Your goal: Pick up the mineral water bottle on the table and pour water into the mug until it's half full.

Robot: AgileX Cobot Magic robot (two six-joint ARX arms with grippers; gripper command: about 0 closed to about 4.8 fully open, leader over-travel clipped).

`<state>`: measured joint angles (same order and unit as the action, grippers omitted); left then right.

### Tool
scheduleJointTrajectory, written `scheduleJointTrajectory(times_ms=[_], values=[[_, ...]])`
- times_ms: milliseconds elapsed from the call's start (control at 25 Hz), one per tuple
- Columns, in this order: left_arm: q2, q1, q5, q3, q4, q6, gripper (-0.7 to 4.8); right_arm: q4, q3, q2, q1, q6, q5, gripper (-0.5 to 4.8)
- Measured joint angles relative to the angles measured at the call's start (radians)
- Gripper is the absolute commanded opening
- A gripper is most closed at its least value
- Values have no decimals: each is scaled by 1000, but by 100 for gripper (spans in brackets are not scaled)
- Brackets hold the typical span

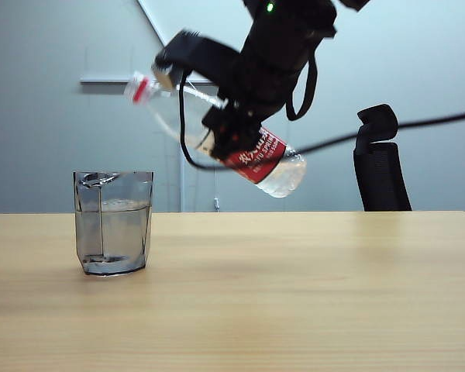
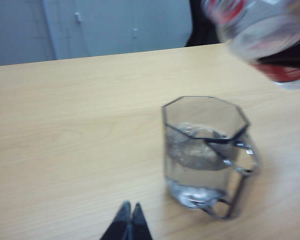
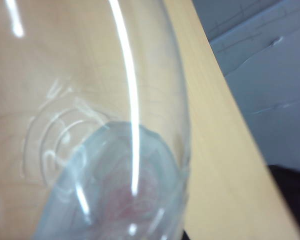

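The mineral water bottle [image 1: 257, 159] is held in the air by the right pincer [image 1: 231, 133], clenched around its body above the counter [image 1: 294, 294], tilted with its neck higher and pointing toward the mug's side. The pincer's fingers are largely masked by the black wrist. In the right wrist view blurred clear plastic is seen beside the counter and the grey wall. The mug [image 1: 113, 222], standing on the counter at the exterior view's left, is partly filled with water [image 1: 112, 232]. The left pincer [image 2: 128, 222] is cut off at the frame edge, tips pressed together, near the mug.
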<state>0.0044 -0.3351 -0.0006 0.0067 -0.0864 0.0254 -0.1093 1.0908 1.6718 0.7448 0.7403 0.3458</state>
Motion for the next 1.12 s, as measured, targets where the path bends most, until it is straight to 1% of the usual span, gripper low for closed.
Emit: scheduleJointTrajectory(times_ms=[120,160,200,240,360,520,600,680,760,880,1120], values=[[0,33,-2,0,0,0,-2,23,0,-37,-11,-169,-66,148],[0,50,0,0,0,0,-2,30,0,-55,-15,-264,-112,148],[0,61,0,0,0,0,-2,31,-2,-64,-18,-316,-135,148],[0,81,-1,0,0,0,-2,22,-16,-84,-19,-400,-166,148],[0,102,-1,0,0,0,-2,-9,-59,-117,-31,-502,-209,148],[0,113,-1,0,0,0,-2,-77,-146,-167,-75,-613,-238,148],[0,113,-1,0,0,0,-2,-125,-216,-204,-101,-660,-239,148],[0,113,-1,0,0,0,-2,-240,-357,-266,-156,-752,-241,148],[0,113,-2,0,0,0,-2,-304,-430,-296,-182,-793,-245,148],[0,113,-1,0,0,0,-2,-393,-507,-305,-208,-823,-241,148],[0,113,-1,0,0,0,-2,-569,-652,-304,-212,-848,-208,149]])
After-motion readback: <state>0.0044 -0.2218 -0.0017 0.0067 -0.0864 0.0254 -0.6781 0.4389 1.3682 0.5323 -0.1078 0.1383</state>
